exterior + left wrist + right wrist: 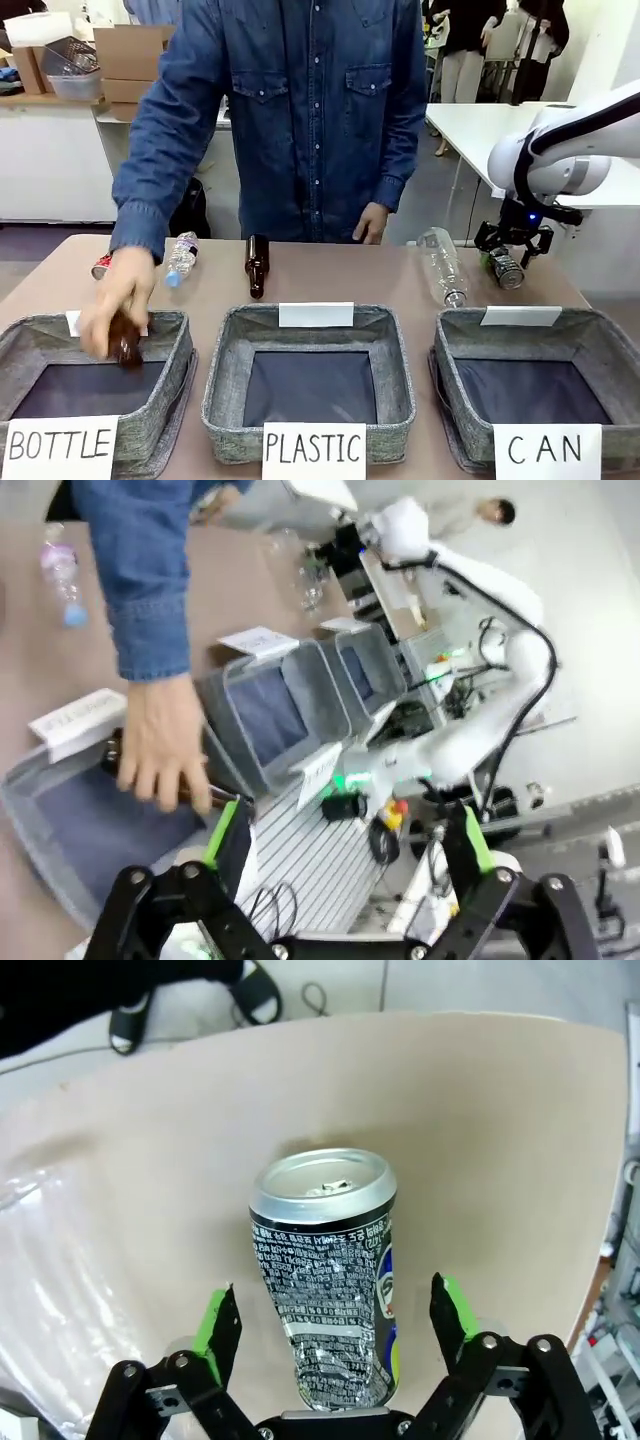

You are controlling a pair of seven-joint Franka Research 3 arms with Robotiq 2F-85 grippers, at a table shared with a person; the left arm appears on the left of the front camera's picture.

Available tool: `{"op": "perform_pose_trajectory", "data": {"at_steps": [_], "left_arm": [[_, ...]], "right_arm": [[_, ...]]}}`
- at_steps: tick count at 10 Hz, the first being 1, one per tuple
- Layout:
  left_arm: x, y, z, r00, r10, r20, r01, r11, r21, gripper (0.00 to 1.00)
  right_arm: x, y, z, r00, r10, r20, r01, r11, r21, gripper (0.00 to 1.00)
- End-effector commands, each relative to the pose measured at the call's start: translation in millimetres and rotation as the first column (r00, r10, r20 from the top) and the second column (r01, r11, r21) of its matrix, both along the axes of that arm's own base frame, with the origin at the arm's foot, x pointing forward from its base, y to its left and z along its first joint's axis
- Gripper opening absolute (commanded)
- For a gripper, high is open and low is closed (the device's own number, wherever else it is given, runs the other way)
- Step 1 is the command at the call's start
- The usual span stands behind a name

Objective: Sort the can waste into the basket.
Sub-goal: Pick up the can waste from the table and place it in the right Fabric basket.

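We see the right gripper [514, 250] low over the table's [400, 275] far right corner, its green-padded fingers [222, 1320] spread wide on either side of the dark can [322, 1220]. In the right wrist view a gap shows between each pad and the can's crumpled, printed side, so we read the jaws as apart and not yet pinching. The can [507, 270] sits tilted beyond the CAN basket [610, 350], just beside a clear plastic bottle [443, 265] lying on its side. We find the red can [101, 266] at the far left, partly behind the person's sleeve. The person's hand [115, 310] holds a brown bottle [126, 348] over the BOTTLE basket [172, 350]. The left gripper [348, 835] hangs spread with nothing between its fingers
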State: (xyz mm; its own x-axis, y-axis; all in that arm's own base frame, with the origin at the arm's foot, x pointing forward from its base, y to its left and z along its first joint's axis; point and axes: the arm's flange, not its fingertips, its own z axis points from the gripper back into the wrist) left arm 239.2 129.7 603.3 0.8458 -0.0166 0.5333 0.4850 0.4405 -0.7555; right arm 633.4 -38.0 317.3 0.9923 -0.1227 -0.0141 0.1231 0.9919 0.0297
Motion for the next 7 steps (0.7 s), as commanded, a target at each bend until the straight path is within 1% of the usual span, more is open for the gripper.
{"op": "perform_pose_trajectory", "data": {"at_steps": [1, 2, 3, 5, 6, 7], "left_arm": [[35.9, -19.8, -21.1, 0.998, 0.040, -0.045, -0.041, 0.999, -0.036, 1.00], [35.9, -19.8, -21.1, 0.998, 0.040, -0.045, -0.041, 0.999, -0.036, 1.00], [35.9, -19.8, -21.1, 0.998, 0.040, -0.045, -0.041, 0.999, -0.036, 1.00], [35.9, -19.8, -21.1, 0.998, 0.040, -0.045, -0.041, 0.999, -0.036, 1.00], [35.9, -19.8, -21.1, 0.998, 0.040, -0.045, -0.041, 0.999, -0.036, 1.00], [35.9, -19.8, -21.1, 0.998, 0.040, -0.045, -0.041, 0.999, -0.036, 1.00]], "right_arm": [[7.5, 8.3, 0.0, 1.000, -0.013, -0.012, 0.012, 0.998, -0.060, 0.43], [7.1, 9.8, 1.0, 1.000, -0.010, -0.007, 0.009, 0.998, -0.060, 0.27], [6.7, 9.3, 2.5, 1.000, -0.009, -0.009, 0.008, 0.998, -0.067, 0.00], [6.5, 6.6, 4.3, 1.000, -0.003, -0.017, 0.001, 0.997, -0.083, 0.00], [6.7, 6.9, 5.3, 1.000, -0.001, -0.017, -0.001, 0.996, -0.087, 0.05], [7.0, 7.6, 5.5, 1.000, 0.000, -0.019, -0.002, 0.996, -0.090, 0.00]]}}
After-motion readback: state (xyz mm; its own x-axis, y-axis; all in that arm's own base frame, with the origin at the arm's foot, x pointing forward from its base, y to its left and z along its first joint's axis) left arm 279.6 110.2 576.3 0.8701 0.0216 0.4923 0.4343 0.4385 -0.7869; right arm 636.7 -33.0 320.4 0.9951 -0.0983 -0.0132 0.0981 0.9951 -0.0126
